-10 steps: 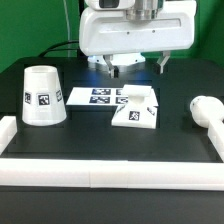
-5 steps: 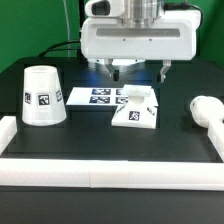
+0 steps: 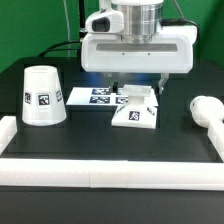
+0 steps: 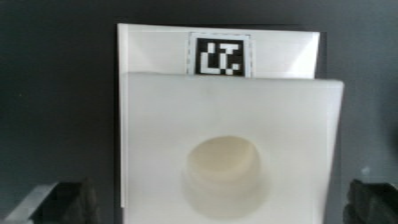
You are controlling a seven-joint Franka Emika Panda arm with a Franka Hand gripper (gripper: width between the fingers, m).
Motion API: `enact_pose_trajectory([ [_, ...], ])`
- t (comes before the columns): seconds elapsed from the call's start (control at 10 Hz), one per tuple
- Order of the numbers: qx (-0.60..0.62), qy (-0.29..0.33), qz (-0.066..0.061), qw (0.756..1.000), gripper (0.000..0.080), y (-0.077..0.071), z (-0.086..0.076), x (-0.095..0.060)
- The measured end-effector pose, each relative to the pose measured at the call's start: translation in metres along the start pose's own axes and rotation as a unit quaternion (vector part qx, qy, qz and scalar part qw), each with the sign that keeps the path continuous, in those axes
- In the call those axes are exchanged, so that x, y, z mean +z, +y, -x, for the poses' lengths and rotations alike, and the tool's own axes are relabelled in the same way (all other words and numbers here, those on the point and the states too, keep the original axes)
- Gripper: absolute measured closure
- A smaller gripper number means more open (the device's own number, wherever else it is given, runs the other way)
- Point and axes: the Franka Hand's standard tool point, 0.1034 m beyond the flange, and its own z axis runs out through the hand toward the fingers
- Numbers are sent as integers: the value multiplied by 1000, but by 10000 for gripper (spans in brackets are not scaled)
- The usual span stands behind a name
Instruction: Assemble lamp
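Note:
The blocky white lamp base (image 3: 137, 109) lies on the black table in the middle of the exterior view. My gripper (image 3: 138, 85) hangs open just above it. In the wrist view the base (image 4: 231, 110) fills the picture, showing its black tag and round socket hollow. The gripper (image 4: 217, 206) straddles it, a dark finger (image 4: 68, 205) on each side, apart from the base. The cup-like shade (image 3: 40, 95) stands mouth down at the exterior view's left. The rounded bulb (image 3: 207, 110) lies at the exterior view's right.
The marker board (image 3: 92, 97) lies flat behind the base, apart from it. A long white border rail (image 3: 110, 172) runs along the table's near edge, with short ends at both sides. Cables hang behind the arm.
The gripper has come down, closing in over the base. The base, shade and bulb have not moved.

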Motion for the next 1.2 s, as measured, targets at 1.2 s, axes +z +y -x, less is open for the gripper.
enact_pose_trajectory([
  [1.2,-27,-1,-2,1000,264,-6,-12,1],
])
